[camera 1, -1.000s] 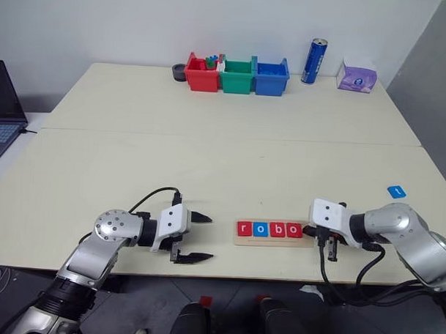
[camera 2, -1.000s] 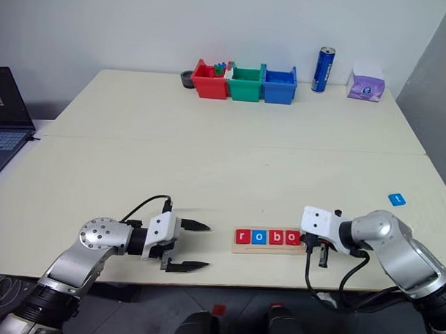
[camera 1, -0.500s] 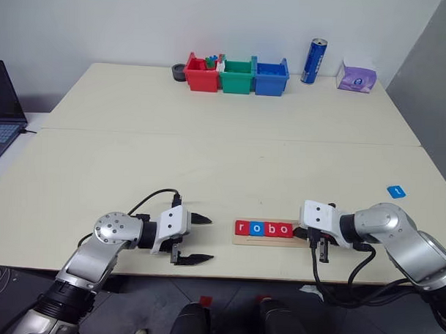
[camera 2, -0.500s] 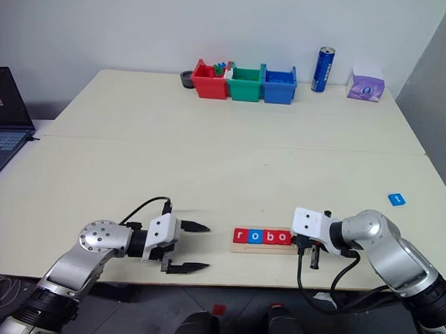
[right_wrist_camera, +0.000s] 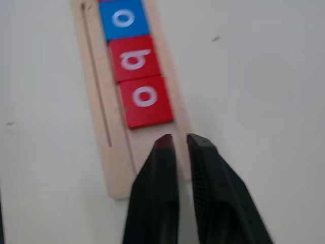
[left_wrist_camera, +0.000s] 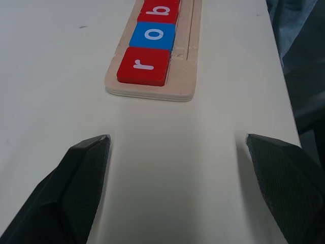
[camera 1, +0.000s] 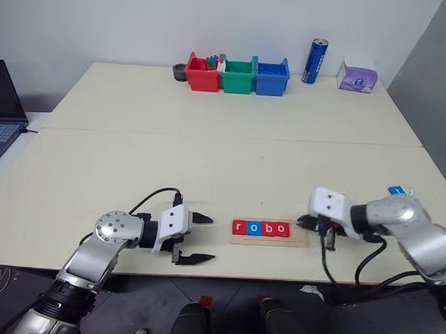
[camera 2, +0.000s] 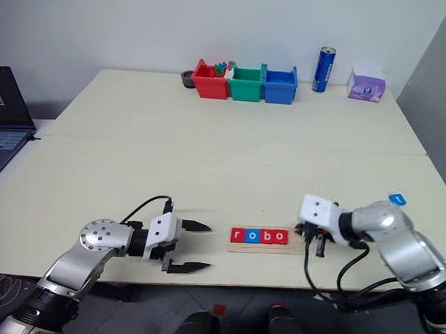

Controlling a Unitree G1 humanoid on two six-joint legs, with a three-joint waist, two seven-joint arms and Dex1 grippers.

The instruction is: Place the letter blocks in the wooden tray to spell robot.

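Wooden tray (camera 1: 269, 234) near table (camera 1: 208, 166) edge holds r-o-b-o; blue t block (camera 1: 396, 191) lies far right. Right end effector (camera 1: 309, 223) barely parted, empty; left end effector (camera 1: 198, 238) wide, empty. Next: fetch t.

white lowercase r, o, b, o on the red and blue letter blocks (camera 1: 260, 228), sitting in the wooden tray (camera 1: 297, 239)

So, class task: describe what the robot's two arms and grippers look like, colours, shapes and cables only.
Both arms are rounded silver-grey metal. The left arm's round joint cap is ringed with small holes. Each wrist carries a white block, then the left gripper and right gripper with two tapered black fingers, textured on the left. A black cable loops by each wrist.
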